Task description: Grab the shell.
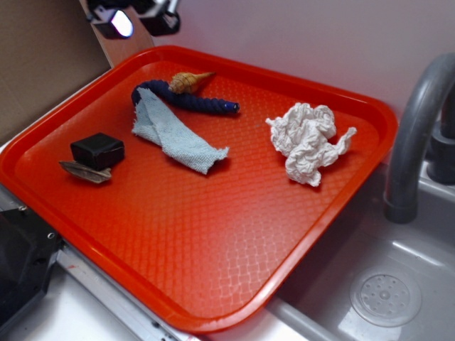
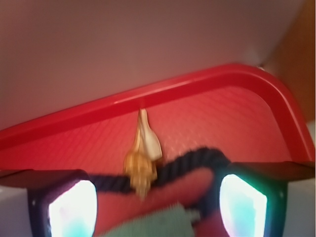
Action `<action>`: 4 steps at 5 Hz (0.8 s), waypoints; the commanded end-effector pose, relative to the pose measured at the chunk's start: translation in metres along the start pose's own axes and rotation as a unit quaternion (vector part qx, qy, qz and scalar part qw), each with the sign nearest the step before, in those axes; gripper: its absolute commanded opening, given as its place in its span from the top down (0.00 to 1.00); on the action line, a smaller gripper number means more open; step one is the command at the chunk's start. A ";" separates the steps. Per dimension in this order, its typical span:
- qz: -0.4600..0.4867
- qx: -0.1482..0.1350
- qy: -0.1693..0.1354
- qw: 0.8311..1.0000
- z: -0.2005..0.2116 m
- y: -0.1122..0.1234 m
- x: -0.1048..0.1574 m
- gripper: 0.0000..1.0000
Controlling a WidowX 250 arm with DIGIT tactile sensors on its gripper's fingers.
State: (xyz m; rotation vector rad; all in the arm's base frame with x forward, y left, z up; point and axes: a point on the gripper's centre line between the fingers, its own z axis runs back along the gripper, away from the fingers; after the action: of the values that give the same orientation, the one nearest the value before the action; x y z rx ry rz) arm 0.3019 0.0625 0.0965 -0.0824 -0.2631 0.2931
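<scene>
Shell (image 1: 188, 81) sits at twelve o'clock on the red tray (image 1: 213, 284) against the blue rope (image 1: 192, 101), and from the wrist the gripper (image 2: 158, 202) fingers stand apart around it, small, hard, light, best pinched at its fat ribbed end.

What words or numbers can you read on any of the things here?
None. No writing shows on the red tray, the shell, the blue rope, the cloth strip, the black block or the crumpled paper.
The wrist view is blurred, but no print shows there either.
</scene>
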 end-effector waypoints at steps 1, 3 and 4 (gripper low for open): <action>-0.052 -0.007 0.025 0.998 -0.042 -0.023 0.012 0.00; -0.104 0.002 0.063 0.993 -0.070 -0.035 -0.002 1.00; -0.106 0.008 0.065 0.992 -0.063 -0.033 -0.005 1.00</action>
State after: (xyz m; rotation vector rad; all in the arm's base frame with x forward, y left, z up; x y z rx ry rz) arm 0.3177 0.0328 0.0228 -0.0573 -0.0915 0.1003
